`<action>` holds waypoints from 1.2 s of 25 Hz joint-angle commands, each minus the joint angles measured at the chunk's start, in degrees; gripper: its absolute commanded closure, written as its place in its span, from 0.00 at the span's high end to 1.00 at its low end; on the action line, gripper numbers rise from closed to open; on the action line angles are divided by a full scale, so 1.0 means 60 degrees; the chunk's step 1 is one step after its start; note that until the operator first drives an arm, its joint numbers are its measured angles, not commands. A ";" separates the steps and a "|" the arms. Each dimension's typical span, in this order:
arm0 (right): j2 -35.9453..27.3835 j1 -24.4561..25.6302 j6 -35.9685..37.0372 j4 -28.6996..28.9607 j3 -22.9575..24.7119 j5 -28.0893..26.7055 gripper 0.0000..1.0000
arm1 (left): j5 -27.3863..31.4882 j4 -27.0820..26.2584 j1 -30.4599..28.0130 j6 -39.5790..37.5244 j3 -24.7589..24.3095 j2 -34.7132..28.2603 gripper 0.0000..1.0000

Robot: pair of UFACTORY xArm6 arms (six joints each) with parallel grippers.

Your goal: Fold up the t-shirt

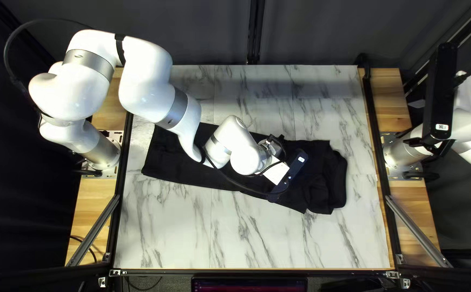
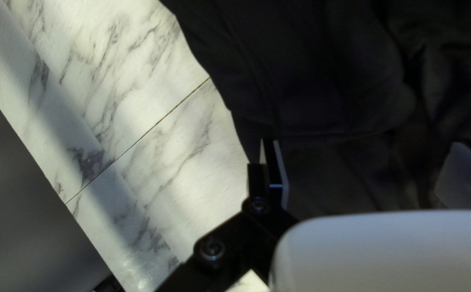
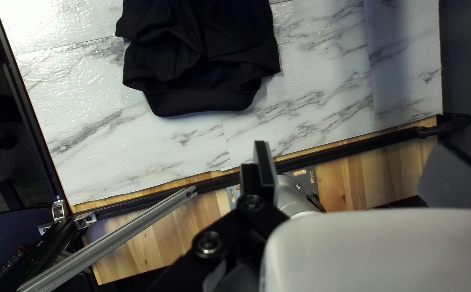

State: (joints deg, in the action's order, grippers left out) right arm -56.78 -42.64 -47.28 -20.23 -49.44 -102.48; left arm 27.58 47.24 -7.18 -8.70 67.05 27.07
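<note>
Across the marbled tabletop (image 1: 170,232): we have one black t-shirt (image 1: 173,162), stretched from near its left edge to near its right, rumpled at the right end.
Shirt's band (image 3: 203,103): one, smooth, facing the tabletop's right edge.
White labels: we count two small ones, one (image 1: 301,159) above the tabletop at our left gripper (image 1: 288,176), one (image 1: 441,127) beyond its right edge at our right gripper (image 1: 442,92); their print is too small for us to tell.
Left fingers (image 2: 270,167): two, spread apart above the tabletop, with black cloth under and ahead of them; we cannot tell whether they touch it.
Right fingers (image 3: 264,167): two, spread wide beyond the tabletop's right edge.
Metal struts: two, one (image 1: 93,231) beside the tabletop's left edge, one (image 1: 416,230) beside its right.
Screen (image 1: 249,285): one, just outside the tabletop's near edge.
</note>
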 commanded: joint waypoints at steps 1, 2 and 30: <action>0.0000 0.0000 0.0000 0.0000 0.0000 0.0000 1.00 | -0.0042 -0.0007 0.0009 -0.0003 -0.0042 0.0002 1.00; 0.0000 0.0000 0.0000 0.0000 0.0000 0.0000 1.00 | -0.0043 -0.0026 0.0012 0.0017 0.0003 0.0044 1.00; 0.0000 0.0000 0.0000 0.0000 0.0000 0.0000 1.00 | -0.0158 -0.0043 0.0218 0.0334 0.0229 0.0286 0.00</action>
State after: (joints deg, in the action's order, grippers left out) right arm -56.78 -42.64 -47.28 -20.23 -49.44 -102.48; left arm 27.12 46.47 -6.09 -6.17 69.16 29.03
